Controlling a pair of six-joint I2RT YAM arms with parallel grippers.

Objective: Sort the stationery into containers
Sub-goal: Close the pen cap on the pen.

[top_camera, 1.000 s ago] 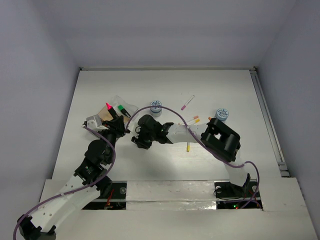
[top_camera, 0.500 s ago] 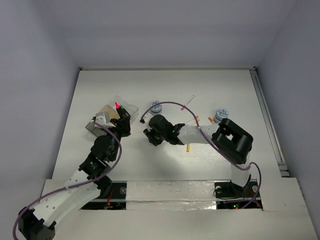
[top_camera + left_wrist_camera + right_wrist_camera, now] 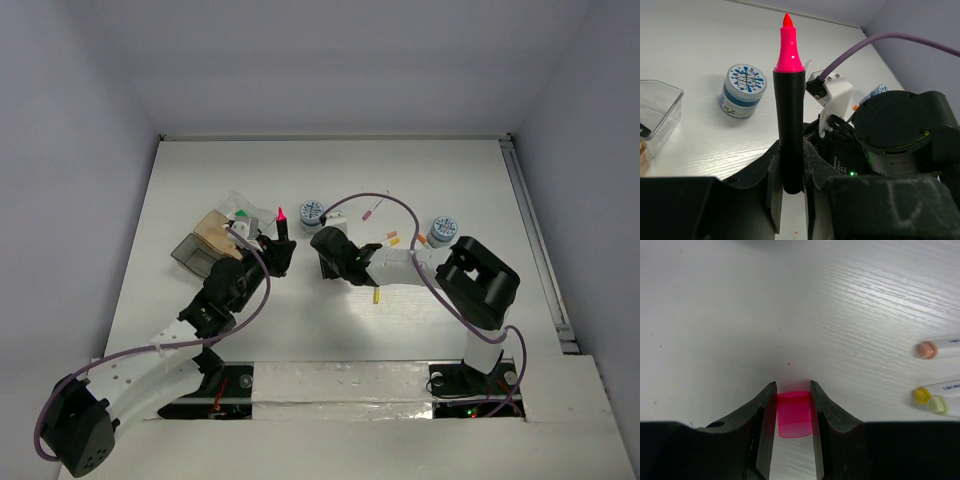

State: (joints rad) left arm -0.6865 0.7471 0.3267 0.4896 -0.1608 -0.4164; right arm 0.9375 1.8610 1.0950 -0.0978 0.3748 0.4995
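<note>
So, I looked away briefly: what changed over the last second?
The left tool carried the pink marker rightward, off the trays. The right tool, with the pink cap, also shifted rightward. Both grips, the jars and the loose pens stayed as they were.

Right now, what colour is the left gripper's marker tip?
Marker tip is bright pink; clearest in the left wrist view.

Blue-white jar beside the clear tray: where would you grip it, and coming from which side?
Likely from straight above, jaws spanning its round side wall. The blue-white jar sits flat, label up, apart from the clear tray; its wall looks tall enough for a sideways approach too.
</note>
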